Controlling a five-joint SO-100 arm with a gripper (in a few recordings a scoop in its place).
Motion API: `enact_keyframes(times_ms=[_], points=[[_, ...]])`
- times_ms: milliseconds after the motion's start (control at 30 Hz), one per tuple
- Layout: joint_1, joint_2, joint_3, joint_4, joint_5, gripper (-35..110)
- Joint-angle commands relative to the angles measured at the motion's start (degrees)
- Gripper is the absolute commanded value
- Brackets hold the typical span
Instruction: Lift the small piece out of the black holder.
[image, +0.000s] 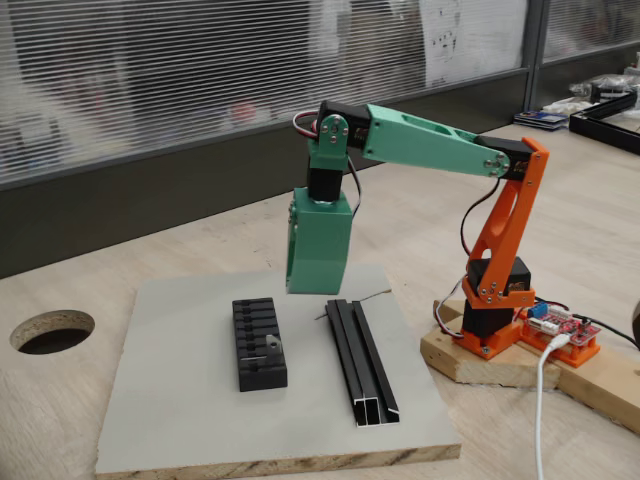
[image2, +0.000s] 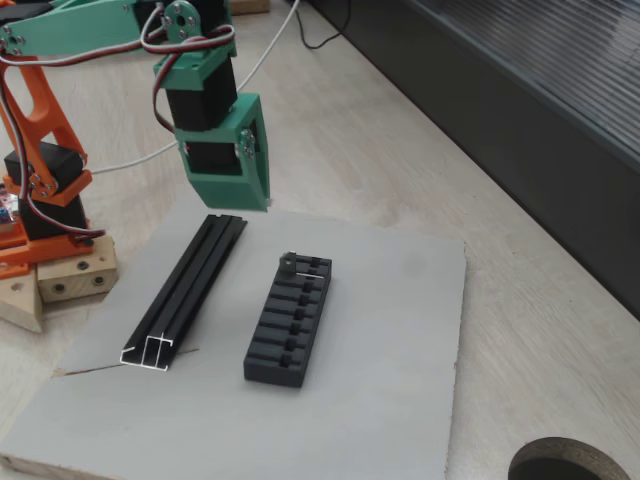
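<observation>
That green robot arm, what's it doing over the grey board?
It's after the small piece, a tiny silver bit sitting in a slot near one end of the black holder. The robot's hand hangs above the grey board, near the far end of the long black rail, touching nothing. Nothing has been picked up yet. The hand is almost shut.

Orange lower links (image: 505, 225) rising from a black servo body bolted to a pale wooden block (image: 455, 355). Mint-green upper link (image: 430, 140) and green hand (image: 319, 250), boxy and flat-sided, with black servo housings set between the printed parts. Round silver servo horns and small screws at the joints. Red, black and white wires looping along the links. Red circuit board (image: 558, 325) at the base, white cable plugged in.
</observation>
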Motion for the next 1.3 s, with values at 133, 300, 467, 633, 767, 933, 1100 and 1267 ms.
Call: enact_keyframes(times_ms=[133,300,467,633,767,933,1100,1267], points=[[-2.5,-3.3,0.3,-5.3,-0.1,31],[-6.4,-2.8,0.2,-4.7,0.6,31],[-6.5,-3.4,0.2,-4.7,0.6,31],[-6.8,-4.8,0.4,-5.5,0.7,31],[-7.5,-9.6,1.0,-5.5,0.7,31],[-7.4,-10.5,1.2,-6.5,0.7,31],[-6.8,-10.5,1.3,-10.0,0.7,31],[-6.8,-12.6,1.4,-10.1,0.7,31]])
